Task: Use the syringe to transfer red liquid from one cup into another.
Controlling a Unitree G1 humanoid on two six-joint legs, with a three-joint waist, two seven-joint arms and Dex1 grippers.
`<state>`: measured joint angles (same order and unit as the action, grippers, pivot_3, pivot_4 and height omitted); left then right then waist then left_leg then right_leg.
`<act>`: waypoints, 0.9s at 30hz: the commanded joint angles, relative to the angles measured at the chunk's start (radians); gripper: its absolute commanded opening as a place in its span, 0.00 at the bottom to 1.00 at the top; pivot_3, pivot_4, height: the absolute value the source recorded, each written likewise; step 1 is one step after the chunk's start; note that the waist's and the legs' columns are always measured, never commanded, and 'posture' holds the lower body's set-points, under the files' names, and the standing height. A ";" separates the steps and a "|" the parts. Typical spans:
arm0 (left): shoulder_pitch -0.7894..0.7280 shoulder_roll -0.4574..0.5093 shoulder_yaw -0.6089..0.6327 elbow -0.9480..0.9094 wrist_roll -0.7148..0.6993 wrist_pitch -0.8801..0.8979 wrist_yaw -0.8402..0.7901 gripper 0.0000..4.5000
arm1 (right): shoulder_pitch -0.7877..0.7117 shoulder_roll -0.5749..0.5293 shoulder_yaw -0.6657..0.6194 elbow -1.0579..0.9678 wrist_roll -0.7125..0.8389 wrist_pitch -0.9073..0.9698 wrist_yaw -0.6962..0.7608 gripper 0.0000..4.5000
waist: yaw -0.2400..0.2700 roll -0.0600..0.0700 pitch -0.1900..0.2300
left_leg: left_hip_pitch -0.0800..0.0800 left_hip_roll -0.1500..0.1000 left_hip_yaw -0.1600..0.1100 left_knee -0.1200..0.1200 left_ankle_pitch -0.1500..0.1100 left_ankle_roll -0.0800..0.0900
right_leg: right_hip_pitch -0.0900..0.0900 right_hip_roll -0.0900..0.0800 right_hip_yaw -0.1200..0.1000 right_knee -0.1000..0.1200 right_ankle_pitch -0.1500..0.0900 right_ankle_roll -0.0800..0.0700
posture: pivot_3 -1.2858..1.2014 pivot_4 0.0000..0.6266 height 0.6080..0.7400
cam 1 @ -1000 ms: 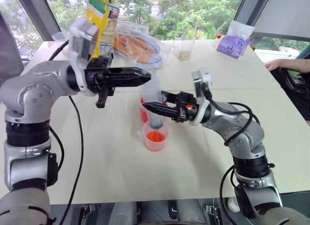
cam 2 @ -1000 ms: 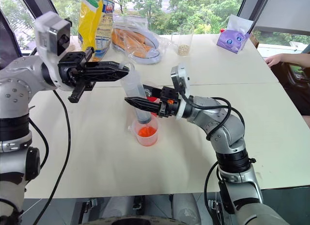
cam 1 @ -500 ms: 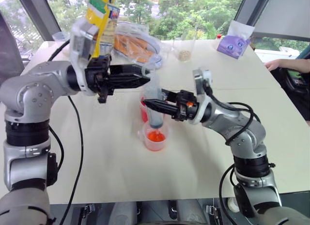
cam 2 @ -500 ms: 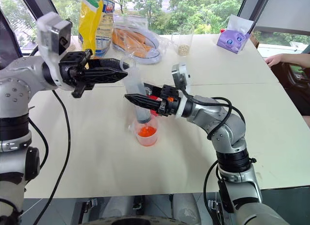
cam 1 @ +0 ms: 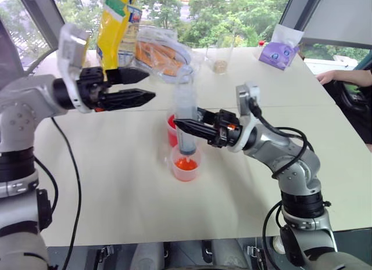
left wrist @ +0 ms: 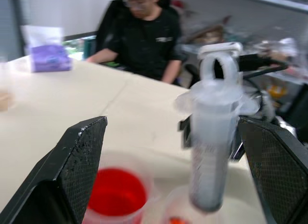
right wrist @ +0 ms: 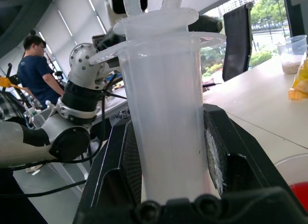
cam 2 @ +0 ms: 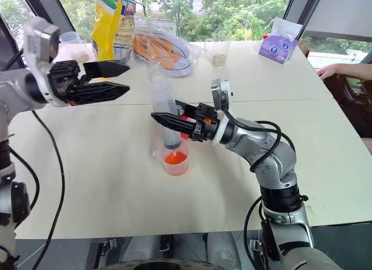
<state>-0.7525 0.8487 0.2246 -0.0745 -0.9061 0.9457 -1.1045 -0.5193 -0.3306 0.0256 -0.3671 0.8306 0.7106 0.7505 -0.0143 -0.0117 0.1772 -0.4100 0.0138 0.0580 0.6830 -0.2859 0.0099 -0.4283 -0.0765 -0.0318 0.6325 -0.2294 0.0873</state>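
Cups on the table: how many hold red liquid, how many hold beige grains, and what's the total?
Red liquid: 2, the larger spouted cup and the smaller cup under the syringe.
Beige grains: 2, one cup near the purple pack, one cup at the far left.
Total: 4

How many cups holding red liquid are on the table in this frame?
2. The small cup sits under the syringe tip, orange-red at its bottom. The spouted cup stands just behind it, partly hidden by the syringe. Clutter at the table's far edge could hide others.
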 commanded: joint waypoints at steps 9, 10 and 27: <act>0.225 0.010 0.063 -0.223 -0.027 -0.044 0.039 0.98 | -0.325 -0.085 -0.261 0.163 0.296 0.267 -0.343 0.31 | 0.001 0.000 0.000 | 0.000 0.000 0.000 0.000 0.000 -0.001 | 0.000 -0.002 0.000 0.000 0.000 -0.001 | 0.52 0.24 1.00; 0.237 0.007 0.061 -0.232 -0.028 -0.048 0.043 0.98 | -0.350 -0.126 -0.258 0.190 0.279 0.308 -0.361 0.31 | 0.002 0.000 0.000 | 0.000 0.000 0.000 0.000 0.000 -0.001 | 0.000 -0.003 0.000 0.000 0.000 -0.001 | 0.52 0.24 1.00; 0.346 -0.030 0.060 -0.327 -0.064 -0.080 0.127 0.98 | -0.427 -0.348 -0.102 0.728 -0.064 0.794 -0.529 0.31 | 0.000 0.000 0.000 | -0.001 -0.001 0.002 -0.002 -0.001 0.001 | -0.001 -0.002 0.000 -0.002 -0.001 -0.003 | 0.52 0.24 1.00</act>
<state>-0.4025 0.8171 0.2641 -0.3690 -0.9516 0.8836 -0.9834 -0.9490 -0.6794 -0.0844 0.3511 0.8025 1.5205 0.2049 -0.0142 -0.0116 0.1773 -0.4110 0.0133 0.0600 0.6815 -0.2866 0.0110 -0.4288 -0.0784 -0.0317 0.6300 -0.2296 0.0856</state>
